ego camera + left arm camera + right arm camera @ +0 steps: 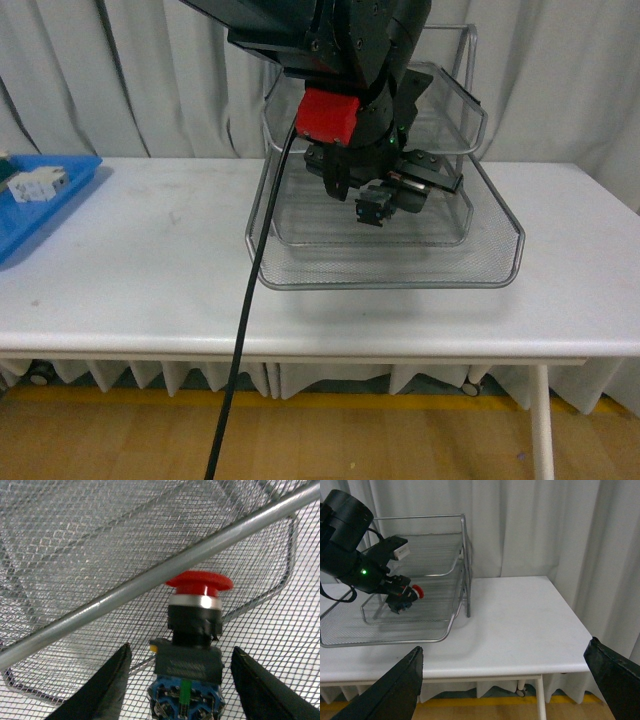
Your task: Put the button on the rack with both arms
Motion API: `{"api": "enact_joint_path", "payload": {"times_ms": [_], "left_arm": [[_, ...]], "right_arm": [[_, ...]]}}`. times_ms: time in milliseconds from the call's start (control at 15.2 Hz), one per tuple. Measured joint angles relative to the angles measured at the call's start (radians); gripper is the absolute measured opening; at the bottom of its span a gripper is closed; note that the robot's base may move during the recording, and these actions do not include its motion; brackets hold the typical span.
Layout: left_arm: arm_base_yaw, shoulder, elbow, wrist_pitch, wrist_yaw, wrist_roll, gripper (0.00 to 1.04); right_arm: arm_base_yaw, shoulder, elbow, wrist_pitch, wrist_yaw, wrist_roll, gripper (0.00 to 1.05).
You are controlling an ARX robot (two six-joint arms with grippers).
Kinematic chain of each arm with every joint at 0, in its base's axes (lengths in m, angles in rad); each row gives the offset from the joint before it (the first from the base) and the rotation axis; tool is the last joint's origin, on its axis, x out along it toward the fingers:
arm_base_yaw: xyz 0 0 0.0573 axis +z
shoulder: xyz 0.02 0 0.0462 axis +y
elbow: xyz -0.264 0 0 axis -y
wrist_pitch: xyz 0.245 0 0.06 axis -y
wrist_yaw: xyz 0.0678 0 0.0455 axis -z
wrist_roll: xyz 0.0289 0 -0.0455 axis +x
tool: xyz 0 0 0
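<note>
The red-capped push-button with a black-and-blue body point(196, 630) is over the middle tier of the silver wire-mesh rack point(495, 272), its body loose between the opening fingers of the left claw point(180, 650). The black left arm point(340, 40) bends down into the rack from the front. The right claw point(505, 647) is spread wide and empty over the white surface point(520, 625), well apart from the rack.

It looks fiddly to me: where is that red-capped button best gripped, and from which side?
Probably the button by its black blocky body, coming from its base end and clamping its two flat sides. The round red cap is domed and would likely slip.
</note>
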Motion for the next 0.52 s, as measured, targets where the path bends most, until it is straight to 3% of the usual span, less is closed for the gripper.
{"api": "enact_joint_path", "payload": {"times_ms": [197, 525], "left_arm": [[-0.011, -0.026, -0.058, 0.030, 0.029, -0.029, 0.98], [-0.020, -0.316, -0.362, 0.207, 0.068, -0.027, 0.98]], "right_arm": [[0.000, 0.000, 0.000, 0.000, 0.000, 0.000, 0.98], [0.000, 0.000, 0.000, 0.000, 0.000, 0.000, 0.98]]}}
